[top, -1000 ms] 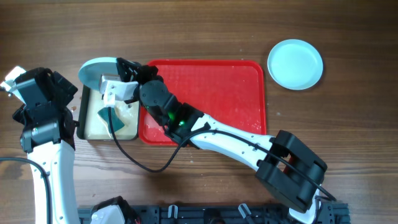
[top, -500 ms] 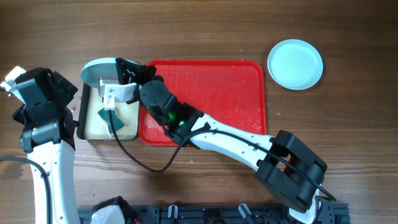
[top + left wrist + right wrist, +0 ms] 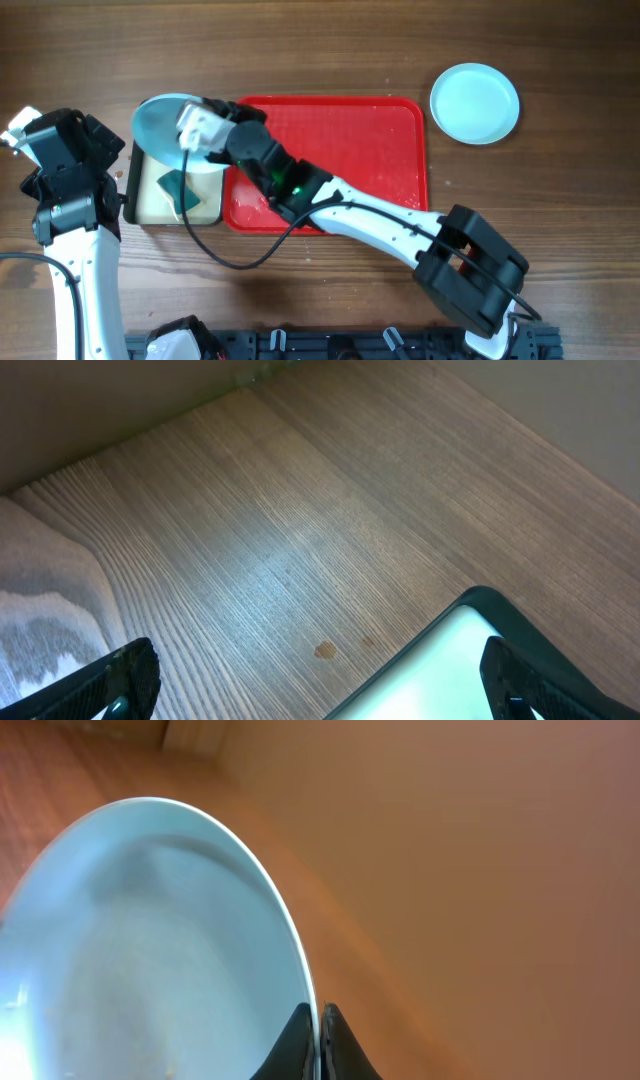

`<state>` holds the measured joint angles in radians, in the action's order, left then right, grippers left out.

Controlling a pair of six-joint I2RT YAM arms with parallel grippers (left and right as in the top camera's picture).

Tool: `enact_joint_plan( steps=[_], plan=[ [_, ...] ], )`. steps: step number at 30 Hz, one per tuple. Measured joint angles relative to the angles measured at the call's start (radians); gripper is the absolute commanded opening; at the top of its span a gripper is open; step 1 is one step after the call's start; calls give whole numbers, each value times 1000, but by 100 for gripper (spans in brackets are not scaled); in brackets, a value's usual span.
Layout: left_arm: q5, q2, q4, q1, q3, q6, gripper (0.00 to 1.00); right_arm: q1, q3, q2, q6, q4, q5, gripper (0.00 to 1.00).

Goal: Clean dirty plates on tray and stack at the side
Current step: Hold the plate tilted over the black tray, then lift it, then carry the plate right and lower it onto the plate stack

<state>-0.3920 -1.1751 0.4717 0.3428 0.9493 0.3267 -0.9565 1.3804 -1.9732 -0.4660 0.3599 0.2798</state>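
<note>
The right gripper point(image 3: 318, 1035) was clamped on the rim of a pale blue plate point(image 3: 160, 122) held tilted over the cream tray point(image 3: 131, 200) beside the left edge of the red tray point(image 3: 380, 140), where the narrow edge grip could let it slip and drop; the left gripper point(image 3: 315, 685) stood open and empty.

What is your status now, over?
Right pincer shut on pale blue plate rim, above cream tray. Left pincer open, empty. No obstacle seen.
</note>
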Motion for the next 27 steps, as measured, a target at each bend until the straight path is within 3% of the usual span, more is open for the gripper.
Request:
enact_joint_plan(
  steps=[5, 16, 27],
  plan=[
    [0, 0, 0, 0, 0, 0, 100, 66, 0, 0, 268, -118, -136, 4],
    [0, 0, 0, 0, 0, 0, 100, 219, 1, 0, 668, -223, -445, 4],
    [0, 0, 0, 0, 0, 0, 100, 547, 1, 131, 787, -556, -530, 4]
  ],
)
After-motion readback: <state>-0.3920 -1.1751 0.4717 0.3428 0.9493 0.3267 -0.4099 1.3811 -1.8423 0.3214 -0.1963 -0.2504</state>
